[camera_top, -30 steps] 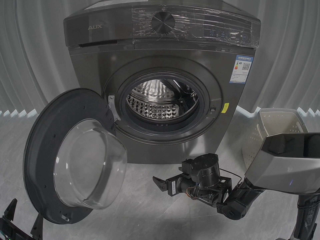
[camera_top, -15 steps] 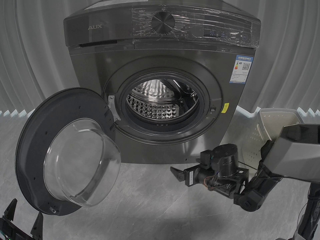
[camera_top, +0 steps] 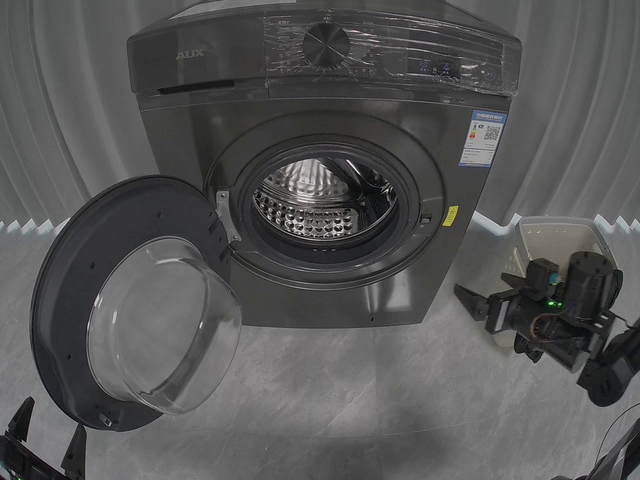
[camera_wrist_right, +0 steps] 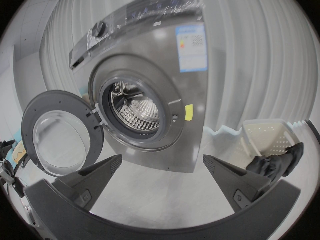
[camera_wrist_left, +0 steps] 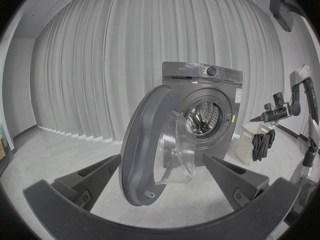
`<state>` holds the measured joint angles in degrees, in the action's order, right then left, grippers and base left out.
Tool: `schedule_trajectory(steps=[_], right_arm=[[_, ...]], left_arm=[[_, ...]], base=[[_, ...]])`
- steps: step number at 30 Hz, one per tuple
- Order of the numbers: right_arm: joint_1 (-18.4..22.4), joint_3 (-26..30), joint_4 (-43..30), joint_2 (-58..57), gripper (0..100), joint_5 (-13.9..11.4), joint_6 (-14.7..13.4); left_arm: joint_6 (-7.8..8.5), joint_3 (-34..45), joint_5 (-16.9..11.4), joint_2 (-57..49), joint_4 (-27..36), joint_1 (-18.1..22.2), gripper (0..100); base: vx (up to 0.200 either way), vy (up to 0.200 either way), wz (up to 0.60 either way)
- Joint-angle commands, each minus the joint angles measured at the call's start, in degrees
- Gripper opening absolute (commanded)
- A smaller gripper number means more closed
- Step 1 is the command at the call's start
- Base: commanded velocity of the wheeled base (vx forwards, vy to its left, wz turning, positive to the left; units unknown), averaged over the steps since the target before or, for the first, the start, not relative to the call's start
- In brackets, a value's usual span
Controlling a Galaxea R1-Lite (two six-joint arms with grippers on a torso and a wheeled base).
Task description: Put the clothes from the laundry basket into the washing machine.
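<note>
Washing machine [camera_top: 320,101] stands on the grey floor [camera_top: 320,395] against a pale pleated curtain [camera_top: 67,101]. Its round door [camera_top: 73,288] is swung wide to the robot's left on the left-side hinge, with the clear glass bowl [camera_top: 167,328] bulging toward the robot. Through the open port, the perforated steel drum [camera_top: 313,215] is lit. A dial [camera_top: 326,45] sits top centre under clear film wrapped over the panel. A label [camera_top: 483,137] is on the upper right of the front, and a small yellow sticker [camera_top: 451,215] lies beside the latch. Laundry basket [camera_top: 543,231], pale and perforated, stands on the floor just beside the machine's right front corner. The clothes [camera_wrist_left: 262,145] are a dark bundle draped over the basket's near rim, part hanging down its outer wall; in the head view the right arm covers them. Right gripper [camera_top: 472,300] hangs above the basket's machine-side edge and points toward the machine. Its fingers are spread with nothing between them, and it is apart from the clothes. Left gripper [camera_top: 52,421] sits low at the robot's left, near the bottom of the open door. It is also spread and holding nothing, and it faces the door and machine.
</note>
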<state>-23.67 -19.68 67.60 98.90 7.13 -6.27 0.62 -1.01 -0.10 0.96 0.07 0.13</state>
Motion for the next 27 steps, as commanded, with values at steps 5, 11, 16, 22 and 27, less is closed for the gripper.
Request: schedule_trajectory(steps=[5, 11, 16, 22, 27], right_arm=[[8.6, 14.9, -0.4, -25.9, 100, 0.0, 1.3], [11.6, 19.7, -3.4, -36.9, 100, -1.1, 3.9], [13.3, 19.7, -16.0, -48.3, 100, -1.1, 4.0], [14.2, 19.7, -37.5, -67.5, 100, -1.2, 4.6], [17.4, 19.7, -44.8, -78.9, 100, -2.1, 4.7]], left_arm=[[-0.01, 0.9, 0.0, -1.0, 0.0, 0.0, 100], [-0.01, 0.9, 0.0, -1.0, 0.0, 0.0, 100], [-0.01, 0.9, 0.0, -1.0, 0.0, 0.0, 100], [-0.01, 0.9, 0.0, -1.0, 0.0, 0.0, 100], [-0.01, 0.9, 0.0, -1.0, 0.0, 0.0, 100]], base=[[0.0, 0.0, 0.0], [0.0, 0.0, 0.0], [0.0, 0.0, 0.0], [0.0, 0.0, 0.0], [0.0, 0.0, 0.0]])
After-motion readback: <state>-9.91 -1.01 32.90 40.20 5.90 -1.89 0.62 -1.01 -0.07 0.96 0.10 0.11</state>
